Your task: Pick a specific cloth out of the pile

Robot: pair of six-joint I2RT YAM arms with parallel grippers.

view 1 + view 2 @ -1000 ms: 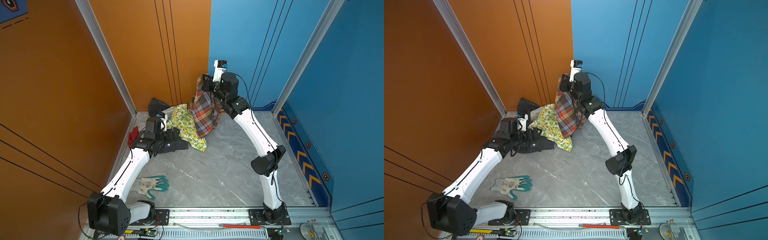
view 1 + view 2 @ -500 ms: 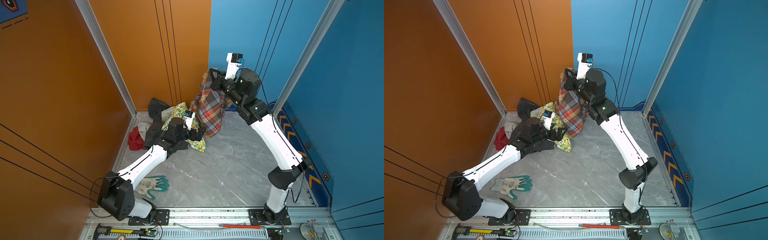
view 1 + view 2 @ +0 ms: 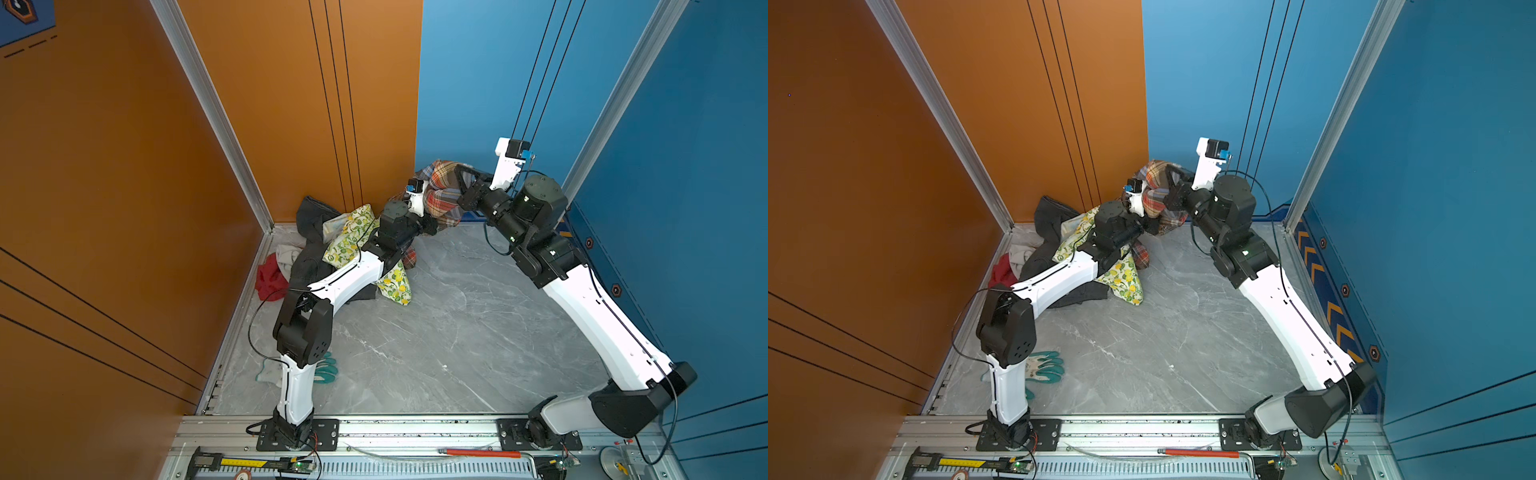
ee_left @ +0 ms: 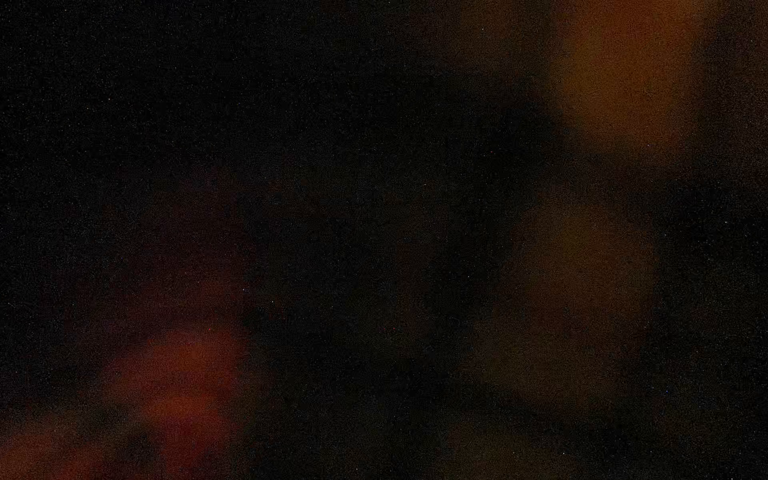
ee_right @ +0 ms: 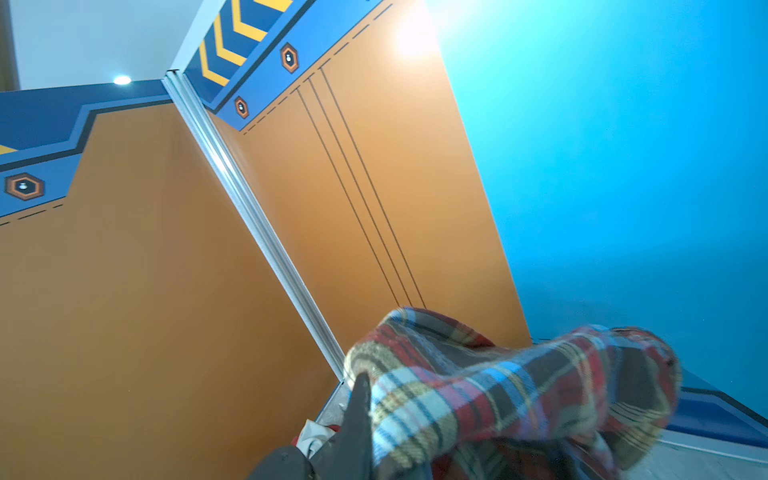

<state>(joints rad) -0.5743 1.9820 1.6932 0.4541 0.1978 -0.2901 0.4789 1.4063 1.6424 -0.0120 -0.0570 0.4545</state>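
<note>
When the left gripper [image 3: 430,226] quit the pile [image 3: 349,237] and pinched the plaid cloth [image 3: 441,198], the right gripper [image 3: 460,176] already held it nearly clear.

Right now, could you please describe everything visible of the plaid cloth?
The plaid cloth is soft, woven-looking fabric in brown, red-orange, blue and white checks. It is bunched and lifted at the back, draped over the right gripper, which is shut on it. The left gripper presses into its lower folds; its tail reaches the lemon-print cloth.
</note>
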